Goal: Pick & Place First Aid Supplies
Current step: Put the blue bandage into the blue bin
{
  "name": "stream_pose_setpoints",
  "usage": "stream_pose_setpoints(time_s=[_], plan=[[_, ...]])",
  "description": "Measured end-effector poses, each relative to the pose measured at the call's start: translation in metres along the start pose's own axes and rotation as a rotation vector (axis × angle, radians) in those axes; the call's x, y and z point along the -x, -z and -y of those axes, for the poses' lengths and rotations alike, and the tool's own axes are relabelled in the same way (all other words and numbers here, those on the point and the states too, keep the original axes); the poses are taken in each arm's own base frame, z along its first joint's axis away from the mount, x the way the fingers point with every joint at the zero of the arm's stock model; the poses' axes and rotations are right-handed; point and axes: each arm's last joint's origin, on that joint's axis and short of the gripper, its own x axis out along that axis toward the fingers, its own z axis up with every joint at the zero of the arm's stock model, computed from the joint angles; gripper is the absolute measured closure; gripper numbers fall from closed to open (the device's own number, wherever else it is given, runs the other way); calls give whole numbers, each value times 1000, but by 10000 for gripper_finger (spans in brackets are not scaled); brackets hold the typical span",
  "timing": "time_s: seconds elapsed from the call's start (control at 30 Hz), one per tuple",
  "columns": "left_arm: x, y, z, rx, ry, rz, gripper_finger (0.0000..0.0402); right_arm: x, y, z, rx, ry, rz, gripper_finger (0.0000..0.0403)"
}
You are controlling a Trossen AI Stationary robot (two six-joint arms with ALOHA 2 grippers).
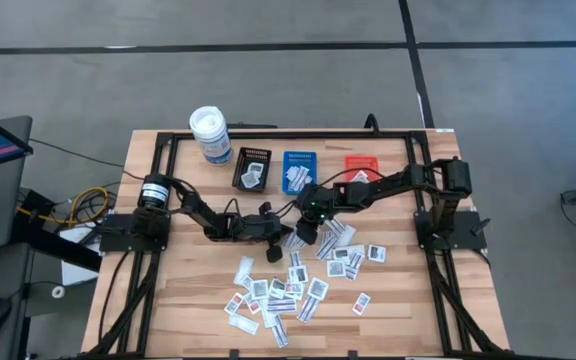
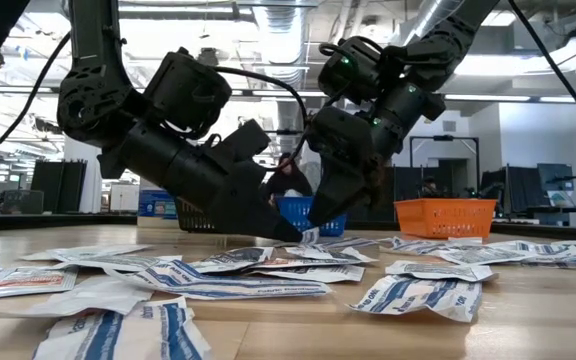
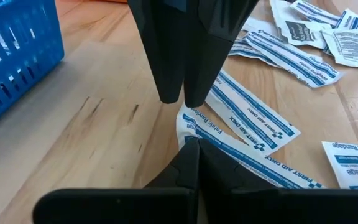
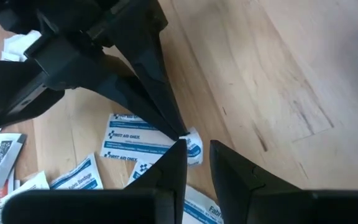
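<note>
Many small white first aid packets (image 1: 278, 295) with blue or dark print lie flat and scattered over the near middle of the table. My left gripper (image 3: 192, 144) reaches in low from the table's left and is shut on a blue-striped packet (image 3: 253, 158). My right gripper (image 4: 197, 148) points steeply down from the right, right over the same packet's curled end (image 4: 193, 149). Its fingers stand a little apart, and that end sits beside one of them. My left gripper pinches the striped packet's short end (image 3: 189, 127) between its two fingertips. It slants down from the table's left, along the packet. That end is raised and curled a little; the rest of the packet (image 3: 278, 174) lies flat on the table. My right gripper has one fingertip (image 4: 178, 152) right beside the packet's curled end. Bare wood shows between that end and the other finger. I cannot tell whether the gripper touches the packet.
Along the far side stand a black tray (image 1: 253, 170), a blue tray (image 1: 299, 170) and an orange tray (image 1: 361, 165), with a white round canister (image 1: 209, 135) to their left. More packets (image 1: 348, 255) lie to the right of the grippers. The two grippers' fingertips nearly meet.
</note>
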Motion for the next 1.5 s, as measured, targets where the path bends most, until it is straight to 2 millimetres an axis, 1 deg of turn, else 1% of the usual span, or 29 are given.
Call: stream_pose_setpoints(time_s=[0.23,0.47,0.57,0.73,0.87,1.0,1.1,1.2,1.3,1.37,1.43,1.5], plan=[[2,-2,4,-5,-41,31,397,0,0,0,0,1,0,339],[2,-3,5,-4,-49,45,396,0,-1,0,1,-2,6,340],[2,-4,4,-2,-63,50,396,0,0,0,1,-2,6,352],[2,-4,4,2,-73,53,389,0,-1,0,19,-2,9,396],[2,-5,4,27,-73,58,382,0,-1,0,43,-1,12,395],[2,-5,4,54,-72,62,364,0,-1,0,59,-3,6,400],[2,-6,4,60,-75,67,342,0,3,0,64,-26,-40,401],[2,-6,3,96,-95,70,316,6,4,-1,119,-49,-72,401],[1,-6,1,139,-90,70,291,11,4,-7,187,-64,-68,402],[0,-6,-1,179,-18,59,277,13,4,-11,255,-77,-51,402],[-1,-6,-1,221,90,40,266,16,2,-18,342,-92,-29,402],[-2,-8,-1,246,146,35,258,18,3,-24,409,-83,-13,402]])
